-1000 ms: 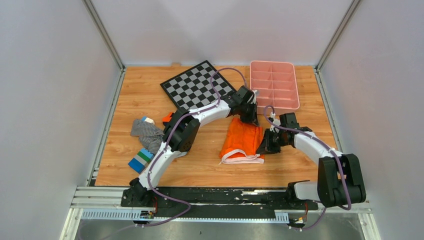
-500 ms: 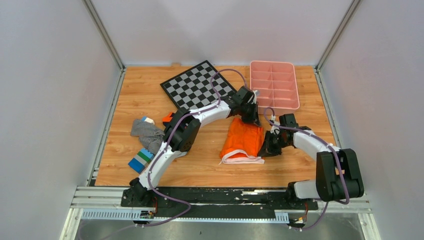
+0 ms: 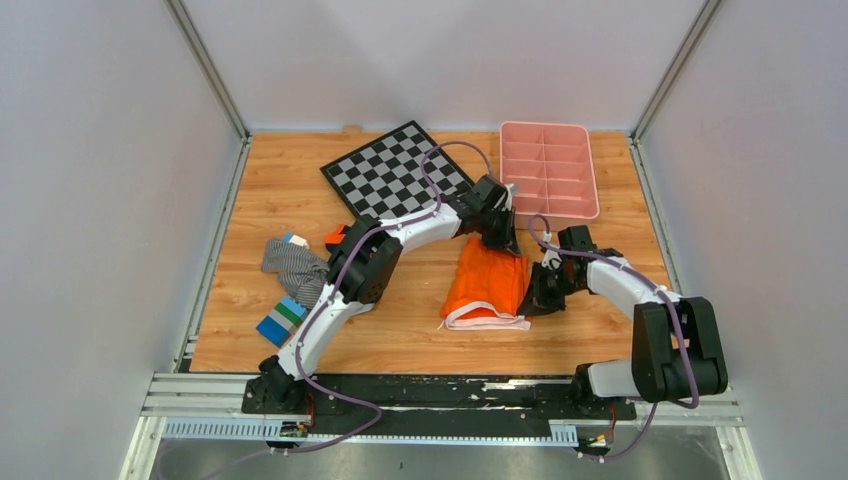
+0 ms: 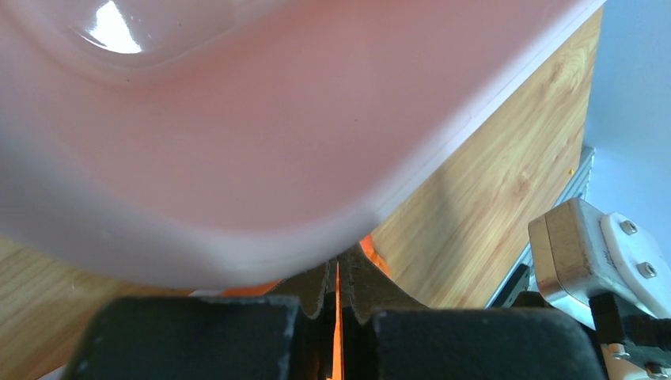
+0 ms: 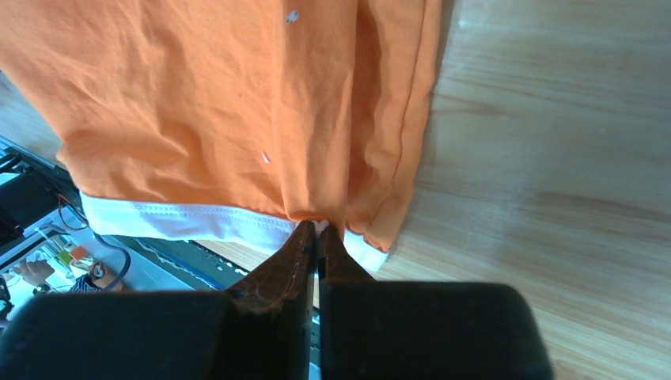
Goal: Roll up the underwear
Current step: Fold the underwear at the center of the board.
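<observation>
The orange underwear (image 3: 485,285) lies on the desk (image 3: 290,180), near the near-left corner of the pink tray (image 3: 549,125), toward the arm bases. Its white trim band is on the end farthest from the tray.

The left gripper (image 3: 497,240) is pinched together on the edge of the underwear nearest the tray. In the left wrist view a sliver of orange shows between the closed fingertips (image 4: 339,265), and the tray wall (image 4: 237,158) looms directly ahead.

The right gripper (image 3: 535,298) is clamped on the underwear's right side at the white band (image 5: 318,229).

A chessboard (image 3: 395,172) lies just left of the tray. A striped garment (image 3: 292,262) and a blue-and-green item (image 3: 280,320) lie well to the tray's left, closer to the bases.
</observation>
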You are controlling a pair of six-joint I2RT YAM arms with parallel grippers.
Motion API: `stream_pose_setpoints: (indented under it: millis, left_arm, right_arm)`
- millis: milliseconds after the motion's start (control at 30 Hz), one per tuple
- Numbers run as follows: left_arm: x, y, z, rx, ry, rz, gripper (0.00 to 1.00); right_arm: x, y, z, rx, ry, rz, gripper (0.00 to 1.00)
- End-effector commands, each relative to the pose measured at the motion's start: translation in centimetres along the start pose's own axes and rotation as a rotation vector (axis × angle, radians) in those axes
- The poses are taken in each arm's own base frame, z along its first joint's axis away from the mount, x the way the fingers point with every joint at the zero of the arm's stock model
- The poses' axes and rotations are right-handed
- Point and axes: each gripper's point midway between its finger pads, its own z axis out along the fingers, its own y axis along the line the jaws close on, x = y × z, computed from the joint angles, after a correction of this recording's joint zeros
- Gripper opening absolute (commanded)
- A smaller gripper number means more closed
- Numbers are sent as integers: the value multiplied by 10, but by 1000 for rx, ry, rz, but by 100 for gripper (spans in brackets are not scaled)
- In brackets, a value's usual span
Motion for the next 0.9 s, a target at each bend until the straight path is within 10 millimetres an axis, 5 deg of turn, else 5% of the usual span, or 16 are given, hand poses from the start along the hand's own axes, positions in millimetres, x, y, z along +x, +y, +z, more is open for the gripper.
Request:
stream_pose_setpoints:
  millis: [0,233,533,800,867]
  left_arm:
    - [-4,-14,-4,35,-21,20,0]
    - [-23,-34,-21,56,-100,60,0]
    - [-19,-46,-24,75,-98,69,0]
    - [1,-44,-5,100,-38,28,3]
    - [4,-46,-3,112,-28,23,11]
  right_arm:
    - [-3,10,-13,-18,-22,8,0]
    - [-6,9,-16,-8,-54,0,0]
    - [-5,7,-16,4,-51,4,0]
    - [-5,6,-15,12,-42,5,8]
    - [-7,6,-18,15,-46,1,21]
